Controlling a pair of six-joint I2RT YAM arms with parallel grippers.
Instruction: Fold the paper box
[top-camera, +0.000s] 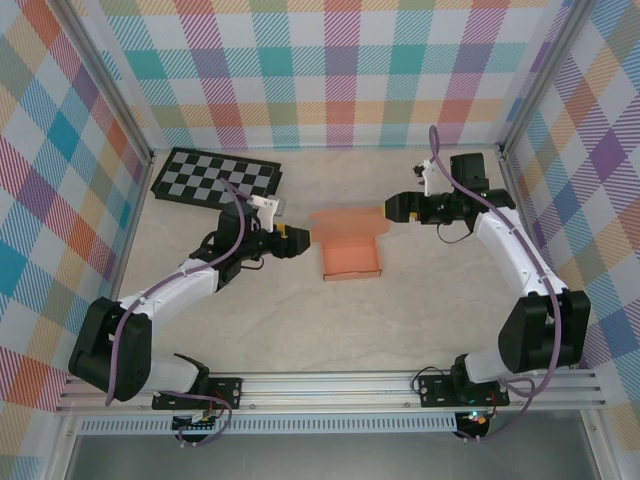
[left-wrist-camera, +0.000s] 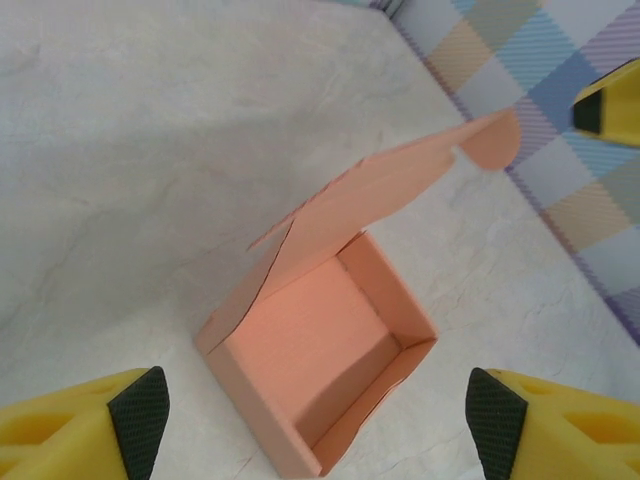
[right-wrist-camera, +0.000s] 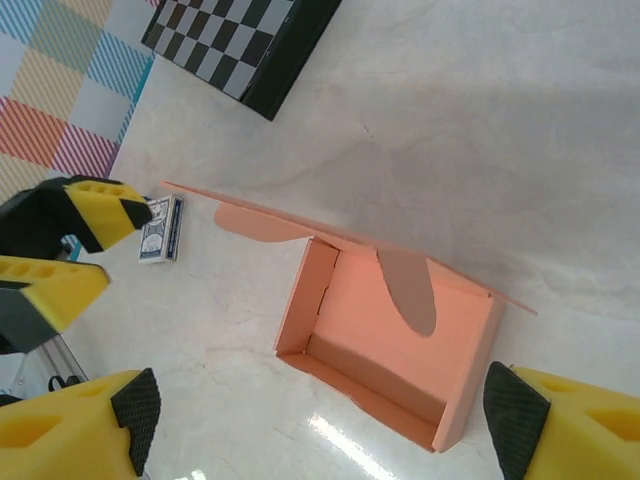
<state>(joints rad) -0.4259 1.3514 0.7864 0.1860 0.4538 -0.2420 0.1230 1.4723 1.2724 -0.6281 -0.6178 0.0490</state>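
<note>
A robot lab cell: plaid printed walls (top-camera: 330, 70) on a metal frame (top-camera: 110, 85) box in a pale table (top-camera: 400, 320). The left arm (top-camera: 170, 290) and right arm (top-camera: 510, 250) are bolted to a rail (top-camera: 330, 385) at the near edge; below it sits perhaps a circuit board (top-camera: 197, 422).

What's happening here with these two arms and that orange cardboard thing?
Two robot arms are folding a salmon-orange paper box on the table. The box's tray is already formed, with its walls up. Its lid stands open at a tilt, with a rounded tab at its end. The left gripper and the right gripper sit at either side of the box, both open, neither gripping it. A checkerboard lies farther back on the left.
</note>
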